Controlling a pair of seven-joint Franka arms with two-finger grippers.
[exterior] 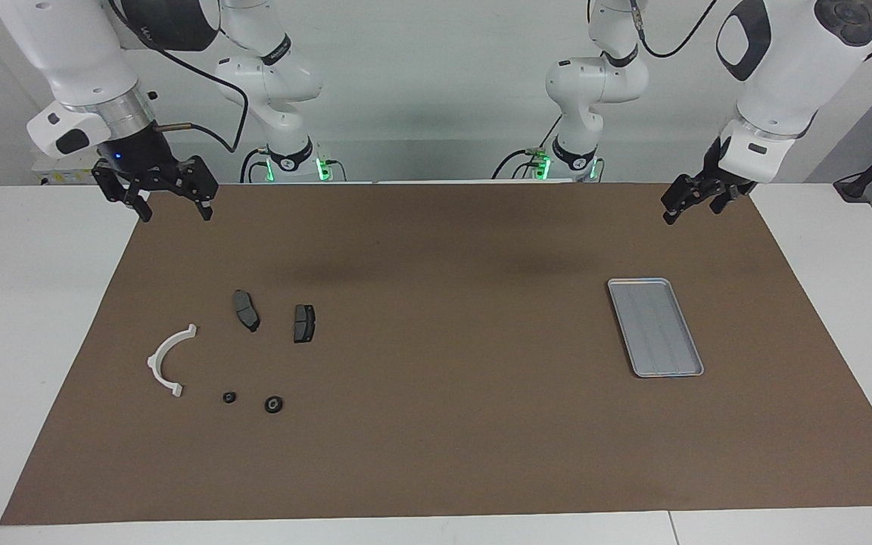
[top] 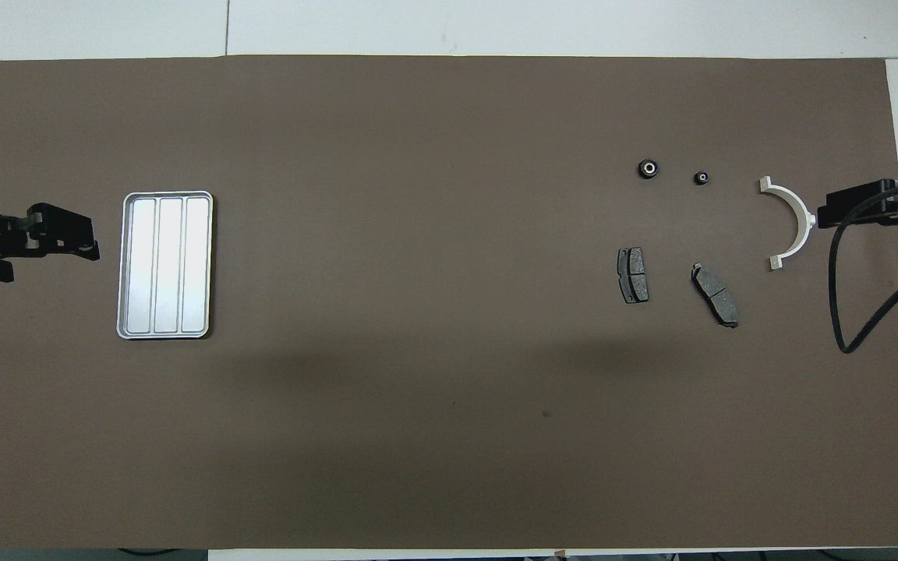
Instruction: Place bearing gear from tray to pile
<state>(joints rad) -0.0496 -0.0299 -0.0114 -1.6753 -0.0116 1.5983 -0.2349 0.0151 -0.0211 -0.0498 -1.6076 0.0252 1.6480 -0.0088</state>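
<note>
The silver ridged tray (exterior: 655,327) (top: 164,265) lies toward the left arm's end of the mat with nothing in it. The pile sits toward the right arm's end: a white half-ring bracket (exterior: 153,360) (top: 806,224) and two dark brake pads (exterior: 246,309) (top: 633,275). Two small black round bearing gears (exterior: 274,405) (top: 648,168) lie on the mat beside the bracket, farther from the robots than the pads. My right gripper (exterior: 175,216) (top: 825,214) hangs open and holds nothing, over the mat's corner by the right arm's base. My left gripper (exterior: 692,212) (top: 93,238) waits open, raised above the mat's edge near its own base.
A brown mat (exterior: 436,424) covers most of the white table. The right arm's black cable (top: 843,312) loops over the mat's edge near the bracket. A wide stretch of bare mat separates the tray from the pile.
</note>
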